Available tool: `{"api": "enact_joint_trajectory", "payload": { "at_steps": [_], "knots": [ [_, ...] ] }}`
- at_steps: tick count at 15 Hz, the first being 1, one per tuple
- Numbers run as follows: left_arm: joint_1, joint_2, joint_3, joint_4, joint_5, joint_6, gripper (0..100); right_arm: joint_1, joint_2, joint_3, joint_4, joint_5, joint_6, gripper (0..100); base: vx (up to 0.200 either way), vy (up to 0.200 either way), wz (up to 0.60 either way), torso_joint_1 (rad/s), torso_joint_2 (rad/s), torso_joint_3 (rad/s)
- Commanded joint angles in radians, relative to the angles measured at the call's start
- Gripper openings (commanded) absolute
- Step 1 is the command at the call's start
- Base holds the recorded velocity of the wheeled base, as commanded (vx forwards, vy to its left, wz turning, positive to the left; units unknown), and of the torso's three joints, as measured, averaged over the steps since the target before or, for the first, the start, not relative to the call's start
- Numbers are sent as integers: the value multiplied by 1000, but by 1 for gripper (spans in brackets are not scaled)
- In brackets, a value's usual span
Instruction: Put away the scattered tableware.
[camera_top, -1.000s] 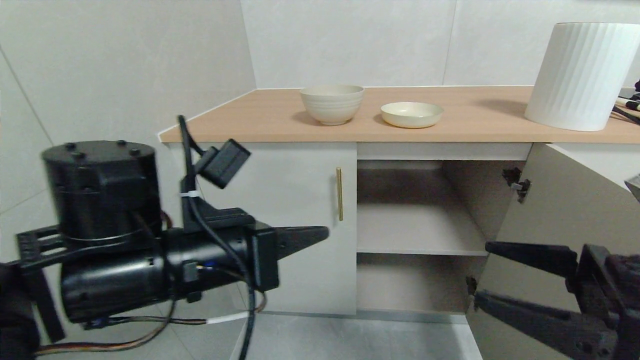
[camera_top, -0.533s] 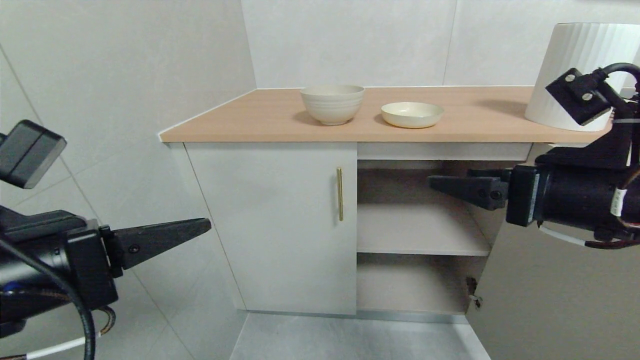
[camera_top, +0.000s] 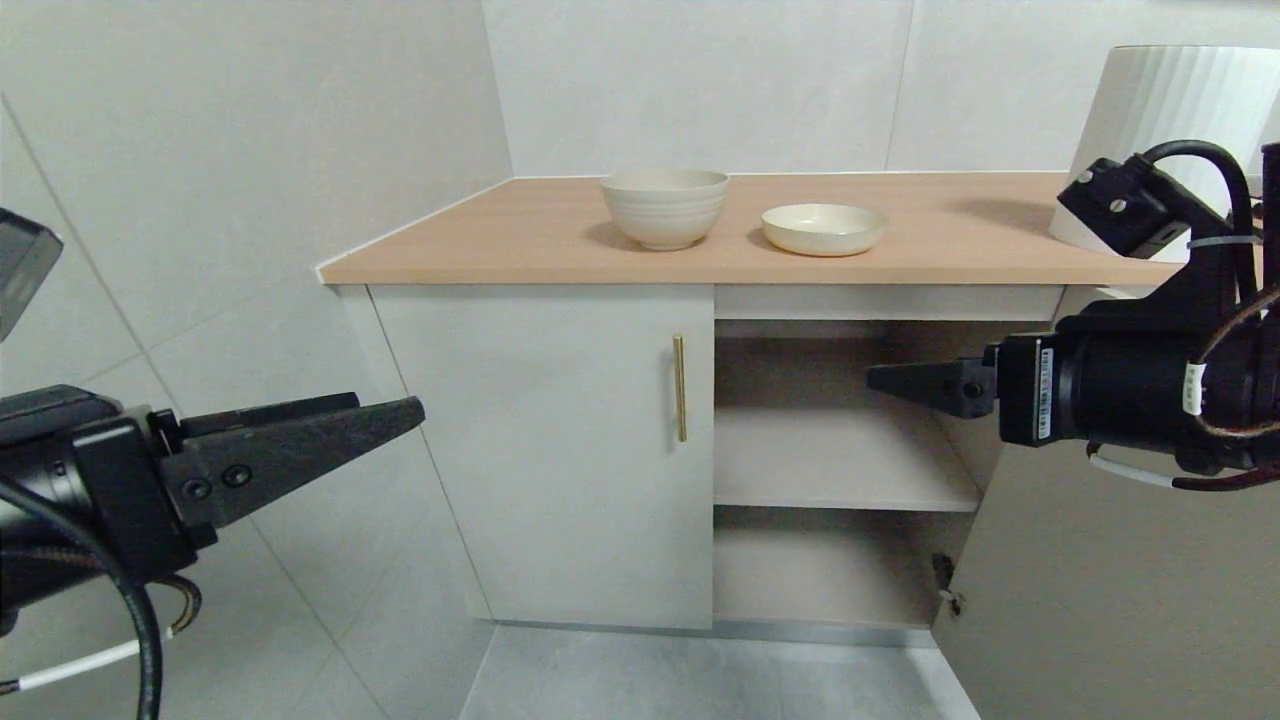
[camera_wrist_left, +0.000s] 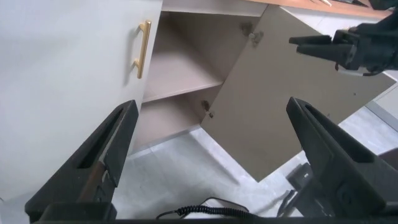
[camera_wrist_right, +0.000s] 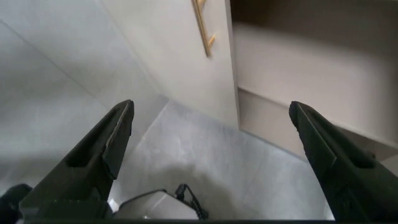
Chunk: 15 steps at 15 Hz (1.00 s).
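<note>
At the left edge of the head view, at mid-height, the left hand (camera_top: 390, 405) is held low in front of the cupboard, and its fingers are shown spread wide and empty in its own wrist view. Just right of it, the closed door (camera_top: 560, 450) with its brass handle (camera_top: 679, 388) is seen below the bench (camera_top: 950, 250). On the bench, in the upper centre, the ribbed bowl (camera_top: 664, 207) is set upright, and the shallow dish (camera_top: 824, 228) is placed just beside it to the right, apart from it. Both are judged to be stiff, smooth-glazed and breakable, light enough for one hand but liable to slip. The bowl would best be taken over its rim, one finger inside and one outside. The dish, being low, would have to be pinched at its raised edge and kept level. Below them, in the centre right, a bare shelf (camera_top: 840, 470) is exposed in the opened compartment, and it is judged the likely place for both pieces. At the right, level with that opening, the right hand (camera_top: 872, 379) is held; it is likewise spread and empty in its wrist view. The open door (camera_top: 1100, 600) is swung out at lower right, and a ribbed white vessel (camera_top: 1150, 100) is seen at upper right.
</note>
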Motion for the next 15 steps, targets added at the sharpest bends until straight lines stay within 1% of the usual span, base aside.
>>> {"api": "enact_joint_trajectory", "payload": {
  "at_steps": [1,4,6,11,13,15],
  "knots": [
    [1,-1,-1,-1,-1,1,100,-7,-7,-9,1,-8,1,100,0,0,0,0,0,0],
    [1,1,-3,3,-2,4,100,-12,-36,-18,15,-26,-1,100,0,0,0,0,0,0],
    [1,5,-10,7,-5,4,100,-12,-59,-29,52,-25,1,100,200,0,0,2,-2,5],
    [1,16,-15,4,-11,4,100,-12,-68,-29,58,-20,2,100,200,0,0,5,3,2],
    [1,21,-15,4,-17,4,100,-12,-85,-36,113,-14,4,100,200,0,0,0,5,2],
    [1,21,-15,3,-17,4,100,-10,-86,-36,118,-12,5,100,0,0,0,0,0,0]
  ]
}}
